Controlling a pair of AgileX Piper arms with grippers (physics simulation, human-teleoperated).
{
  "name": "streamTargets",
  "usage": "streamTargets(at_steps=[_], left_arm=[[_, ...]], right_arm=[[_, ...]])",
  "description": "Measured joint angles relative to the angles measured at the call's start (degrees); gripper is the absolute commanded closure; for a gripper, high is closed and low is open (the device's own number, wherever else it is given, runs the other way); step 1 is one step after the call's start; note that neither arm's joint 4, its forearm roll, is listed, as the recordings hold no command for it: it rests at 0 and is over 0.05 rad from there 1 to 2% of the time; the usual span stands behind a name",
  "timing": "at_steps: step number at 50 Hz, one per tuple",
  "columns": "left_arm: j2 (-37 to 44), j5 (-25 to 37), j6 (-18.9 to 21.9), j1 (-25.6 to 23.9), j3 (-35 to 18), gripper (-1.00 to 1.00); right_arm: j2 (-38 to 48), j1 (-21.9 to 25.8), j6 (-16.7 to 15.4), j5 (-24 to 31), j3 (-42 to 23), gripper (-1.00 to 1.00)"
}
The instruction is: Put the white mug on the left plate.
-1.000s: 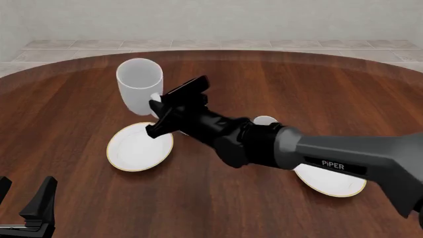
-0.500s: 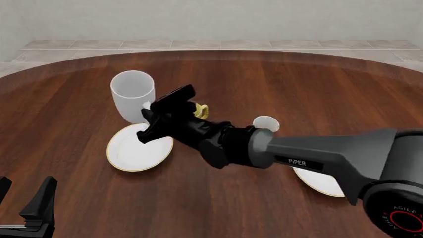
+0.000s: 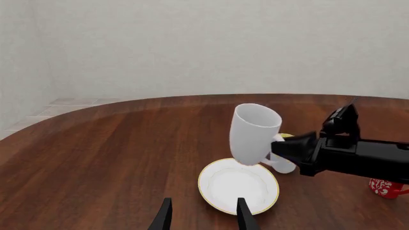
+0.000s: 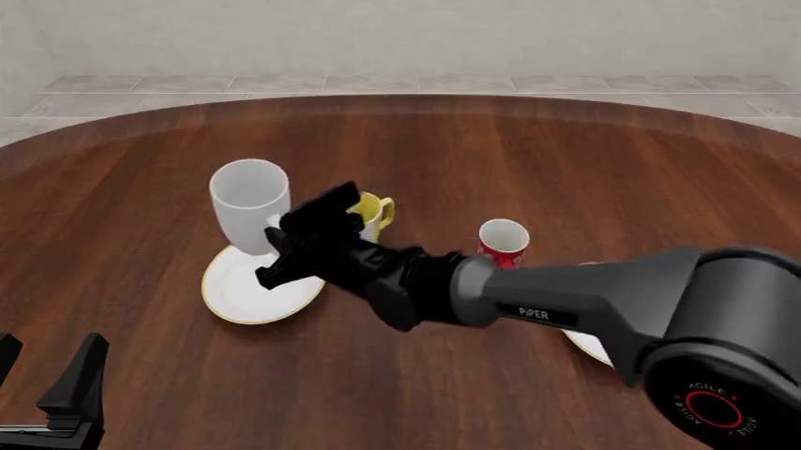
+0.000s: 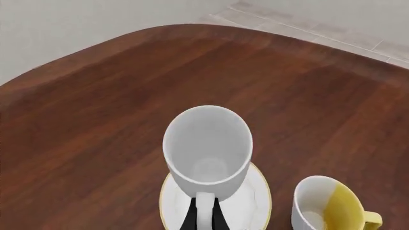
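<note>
The mug (image 4: 249, 205) has come down since a second ago — it was up in the air behind the plate (image 4: 238, 290), and now its bottom is at the plate's far edge, tilted a little. I think the job is almost done; it just needs setting flat and letting go.

The right gripper (image 4: 291, 251) reaches across from the table's right side, its fingers shut on the handle. The left gripper (image 4: 48, 380) waits at the near left corner — fingers wide.
</note>
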Motion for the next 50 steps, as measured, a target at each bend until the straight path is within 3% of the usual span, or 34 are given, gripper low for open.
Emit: streamTargets(at_steps=[50], left_arm=[[0.0, 0.0, 0.0, 0.0, 0.0, -1.0]], right_arm=[[4.38, 0.46, 0.67, -0.77, 0.84, 1.0]])
